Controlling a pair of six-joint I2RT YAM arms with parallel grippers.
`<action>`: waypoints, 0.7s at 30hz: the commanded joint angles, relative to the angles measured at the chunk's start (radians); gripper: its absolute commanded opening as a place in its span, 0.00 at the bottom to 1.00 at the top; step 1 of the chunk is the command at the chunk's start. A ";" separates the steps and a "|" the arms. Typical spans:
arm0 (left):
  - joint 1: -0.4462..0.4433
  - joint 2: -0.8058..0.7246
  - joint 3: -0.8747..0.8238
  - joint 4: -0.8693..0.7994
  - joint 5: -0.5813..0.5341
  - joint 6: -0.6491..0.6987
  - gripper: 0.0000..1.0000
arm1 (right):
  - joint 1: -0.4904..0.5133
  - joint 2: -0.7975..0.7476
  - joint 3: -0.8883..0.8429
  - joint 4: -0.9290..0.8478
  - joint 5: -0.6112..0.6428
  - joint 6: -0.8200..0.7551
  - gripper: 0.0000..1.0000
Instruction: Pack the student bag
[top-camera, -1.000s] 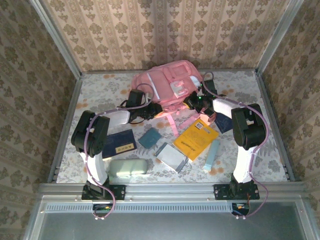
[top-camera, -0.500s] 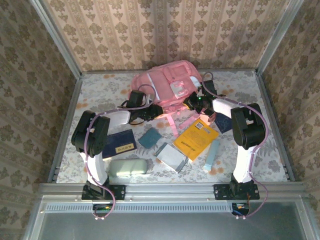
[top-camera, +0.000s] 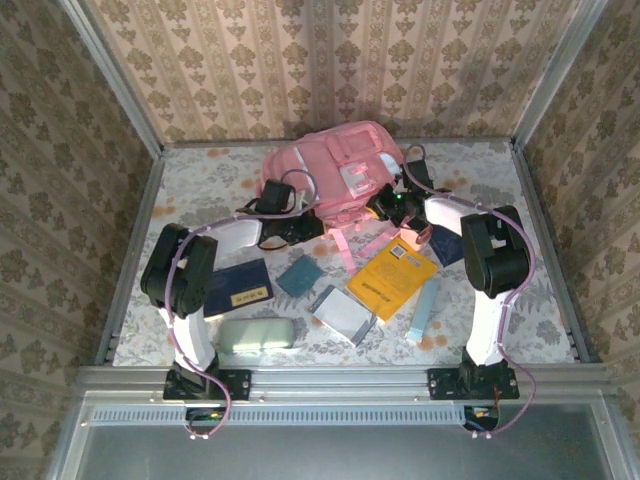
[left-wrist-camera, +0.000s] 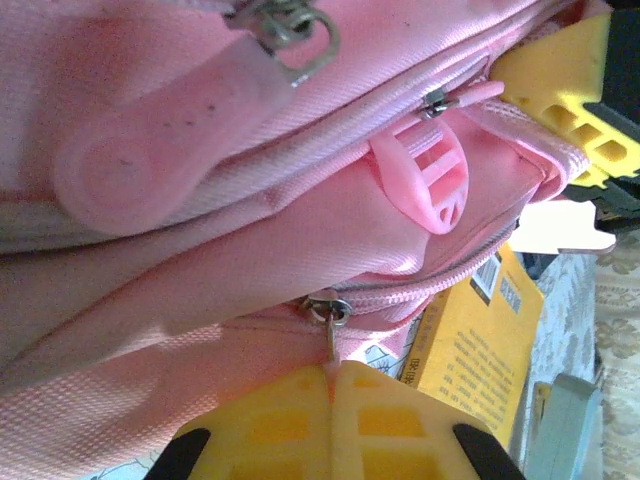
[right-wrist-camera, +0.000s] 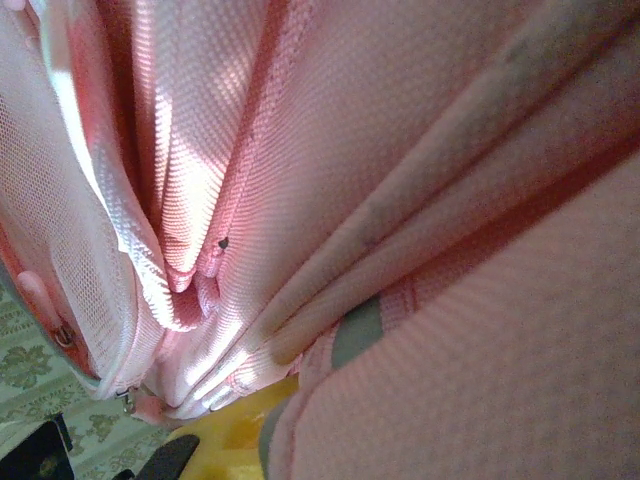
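The student bag (top-camera: 330, 168), a big pink backpack, lies at the back middle of the table. My left gripper (top-camera: 308, 226) is at its near edge. In the left wrist view my left gripper (left-wrist-camera: 333, 375) has its yellow fingers shut on the pink pull tab hanging from a metal zipper slider (left-wrist-camera: 325, 308). My right gripper (top-camera: 384, 206) sits at the bag's right near corner. In the right wrist view, bunched pink fabric (right-wrist-camera: 330, 200) folds over one yellow finger (right-wrist-camera: 230, 435), so this gripper is shut on the bag's cloth.
On the table in front of the bag lie a yellow book (top-camera: 392, 275), a dark blue booklet (top-camera: 238, 287), a small teal notebook (top-camera: 298, 276), a grey case (top-camera: 343, 314), a pale green pencil case (top-camera: 255, 334) and a light blue tube (top-camera: 424, 310). Walls enclose the table.
My left gripper has closed onto the zipper pull and its arm has shifted slightly toward the bag. The right arm holds still.
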 joint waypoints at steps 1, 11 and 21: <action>-0.031 -0.007 0.054 -0.100 -0.021 0.078 0.00 | -0.001 0.014 0.048 0.057 -0.053 -0.017 0.06; -0.078 0.033 0.119 -0.205 -0.169 0.108 0.19 | 0.001 0.016 0.032 0.080 -0.056 0.000 0.06; -0.085 0.051 0.141 -0.239 -0.219 0.117 0.08 | 0.001 0.019 0.030 0.088 -0.062 0.007 0.06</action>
